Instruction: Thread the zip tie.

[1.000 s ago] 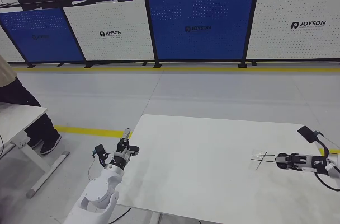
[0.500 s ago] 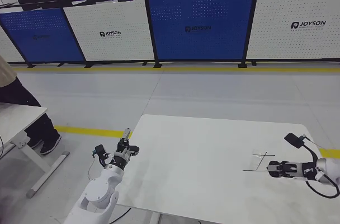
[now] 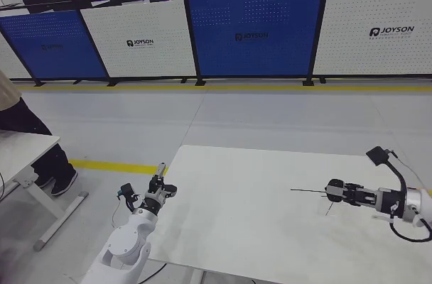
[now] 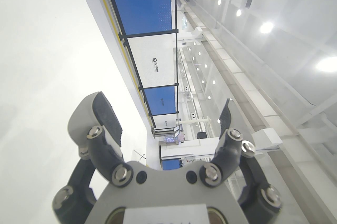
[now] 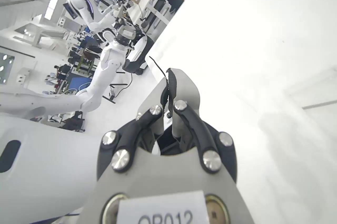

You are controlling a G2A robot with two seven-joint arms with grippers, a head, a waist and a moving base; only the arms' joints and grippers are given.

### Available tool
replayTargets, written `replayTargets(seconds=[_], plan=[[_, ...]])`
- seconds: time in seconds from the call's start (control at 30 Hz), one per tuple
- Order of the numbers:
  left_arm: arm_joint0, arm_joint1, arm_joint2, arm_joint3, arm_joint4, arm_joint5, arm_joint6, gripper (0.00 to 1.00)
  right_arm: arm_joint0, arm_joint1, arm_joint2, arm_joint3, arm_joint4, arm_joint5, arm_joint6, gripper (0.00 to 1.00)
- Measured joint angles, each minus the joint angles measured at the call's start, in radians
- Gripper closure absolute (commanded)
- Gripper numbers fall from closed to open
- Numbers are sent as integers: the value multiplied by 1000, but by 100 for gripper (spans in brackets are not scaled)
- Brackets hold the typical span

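Note:
A thin black zip tie (image 3: 308,190) sticks out sideways from my right gripper (image 3: 332,190), which is shut on it well above the right part of the white table (image 3: 237,213). In the right wrist view the tie's free end (image 5: 157,66) pokes past the closed fingertips of the right gripper (image 5: 168,77). A short dark line (image 3: 328,209) lies on the table below that gripper; I cannot tell whether it is another tie or a shadow. My left gripper (image 3: 161,182) stands open at the table's left edge, pointing level with nothing between its fingers (image 4: 108,114).
The table's left edge drops to the floor right by the left arm. A second white table (image 3: 17,153) stands off to the left with a person beside it. Blue and white panels (image 3: 251,35) line the back.
My right gripper has carried the zip tie leftward, from the table's right edge toward its middle. The left arm has not moved.

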Motion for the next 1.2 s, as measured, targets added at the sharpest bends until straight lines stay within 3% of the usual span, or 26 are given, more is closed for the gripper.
replayTargets(seconds=[0.1, 0.57, 0.67, 0.77, 0.87, 1.1, 1.2], plan=[[0, 0, 0, 0, 0, 0, 0, 0, 9, -5, -46, -2, -27, 3, -13, 100], [0, 0, 0, 0, 0, 0, 0, 0, 7, -5, -40, 0, -29, 5, -18, 100], [0, 0, 0, 0, 0, 0, 0, 0, 7, -8, -44, -3, -110, 9, -123, 100], [0, 0, 0, 0, 0, 0, 0, 0, 15, -12, -60, -11, -220, -43, -243, 100], [0, 0, 0, 0, 0, 0, 0, 0, 52, -20, -91, 37, -218, -114, -286, 100], [0, 0, 0, 0, 0, 0, 0, 0, 162, -46, -235, 116, -305, -117, -257, 100], [0, 0, 0, 0, 0, 0, 0, 0, 188, -50, -257, 154, -294, -117, -234, 100]])
